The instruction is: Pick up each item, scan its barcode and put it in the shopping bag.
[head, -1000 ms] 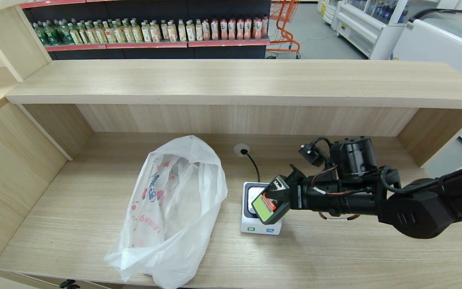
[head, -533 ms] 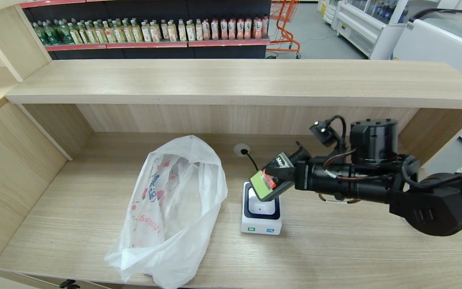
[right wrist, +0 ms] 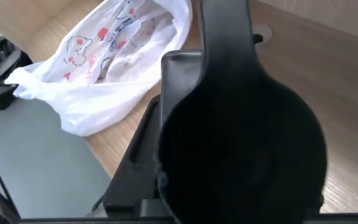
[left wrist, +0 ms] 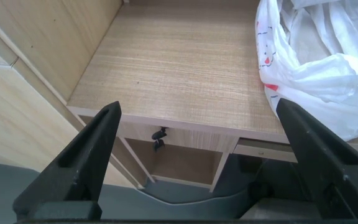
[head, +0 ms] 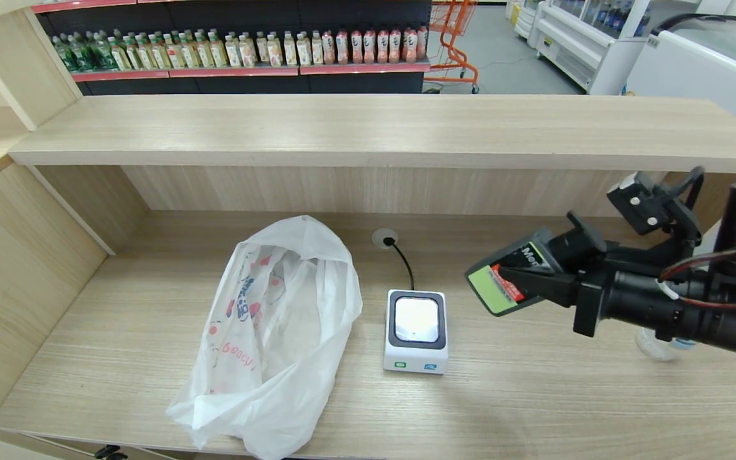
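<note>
Pack point(head: 487, 291), black with a green face, hangs clamped in the jaws of the right gripper point(head: 510, 280) above the tabletop point(head: 534, 402), right of the scanner point(head: 416, 329) and well apart from the bag point(head: 278, 332). Left gripper point(left wrist: 199, 109) hovers at the tabletop's near edge beside the bag, jaws apart.

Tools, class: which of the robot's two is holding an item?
The right tool, shut on a green-faced box; the left tool is open and empty.
</note>
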Controlling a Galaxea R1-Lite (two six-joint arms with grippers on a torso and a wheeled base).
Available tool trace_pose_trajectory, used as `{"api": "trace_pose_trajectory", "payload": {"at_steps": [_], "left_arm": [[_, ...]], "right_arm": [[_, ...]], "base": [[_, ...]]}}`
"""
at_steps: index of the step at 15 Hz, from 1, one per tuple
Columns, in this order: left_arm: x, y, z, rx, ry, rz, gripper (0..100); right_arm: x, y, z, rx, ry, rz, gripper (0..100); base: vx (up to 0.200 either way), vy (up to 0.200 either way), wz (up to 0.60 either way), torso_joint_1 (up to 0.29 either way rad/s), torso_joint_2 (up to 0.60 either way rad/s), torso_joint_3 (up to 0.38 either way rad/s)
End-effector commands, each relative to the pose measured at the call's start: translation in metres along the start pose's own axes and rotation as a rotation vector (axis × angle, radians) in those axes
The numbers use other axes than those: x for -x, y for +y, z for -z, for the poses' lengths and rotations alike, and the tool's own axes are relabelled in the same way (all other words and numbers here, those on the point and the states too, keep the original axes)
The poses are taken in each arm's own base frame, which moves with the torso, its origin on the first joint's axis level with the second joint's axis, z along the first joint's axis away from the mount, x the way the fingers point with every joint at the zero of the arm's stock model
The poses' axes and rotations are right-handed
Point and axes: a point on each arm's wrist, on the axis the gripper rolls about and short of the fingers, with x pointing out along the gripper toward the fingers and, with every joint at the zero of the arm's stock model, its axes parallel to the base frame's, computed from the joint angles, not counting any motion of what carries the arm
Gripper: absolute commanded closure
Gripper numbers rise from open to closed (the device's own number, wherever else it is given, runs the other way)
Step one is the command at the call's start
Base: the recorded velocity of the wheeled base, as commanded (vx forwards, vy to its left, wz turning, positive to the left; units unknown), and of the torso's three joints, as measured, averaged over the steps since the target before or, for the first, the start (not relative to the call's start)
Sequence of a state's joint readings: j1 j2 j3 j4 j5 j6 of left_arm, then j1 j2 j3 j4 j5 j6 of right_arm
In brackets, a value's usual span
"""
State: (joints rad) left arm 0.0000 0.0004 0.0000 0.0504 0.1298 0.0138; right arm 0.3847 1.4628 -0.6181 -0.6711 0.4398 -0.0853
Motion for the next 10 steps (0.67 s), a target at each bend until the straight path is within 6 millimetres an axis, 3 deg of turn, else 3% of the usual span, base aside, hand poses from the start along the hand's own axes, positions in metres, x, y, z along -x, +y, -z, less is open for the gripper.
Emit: {"api": "trace_pose_trajectory", "payload": {"at_steps": [1,3,8,10], "left_arm": [[0.000,0.000,0.000,0.000,0.000,-0.001,0],[0.000,0.000,0.000,0.002,0.000,-0.001,0],[0.000,0.000,0.000,0.002,0.000,-0.001,0],[0.000,0.000,0.000,0.000,0.000,-0.001,0]], "right_arm": [[0.022,0.009,-0.003,0.016,-0.033,0.010,100],[0.027,0.011,-0.003,0.003,-0.040,0.011,100],[0.033,0.014,-0.006,-0.140,-0.035,0.007,100],[0.038,0.016,-0.007,-0.299,-0.011,0.006,100]], "base": [[0.000,0.000,0.00,0.000,0.00,0.000],[0.000,0.000,0.00,0.000,0.00,0.000],[-0.200,0.000,0.00,0.003,0.00,0.003],[0.000,0.000,0.00,0.000,0.00,0.000]]}}
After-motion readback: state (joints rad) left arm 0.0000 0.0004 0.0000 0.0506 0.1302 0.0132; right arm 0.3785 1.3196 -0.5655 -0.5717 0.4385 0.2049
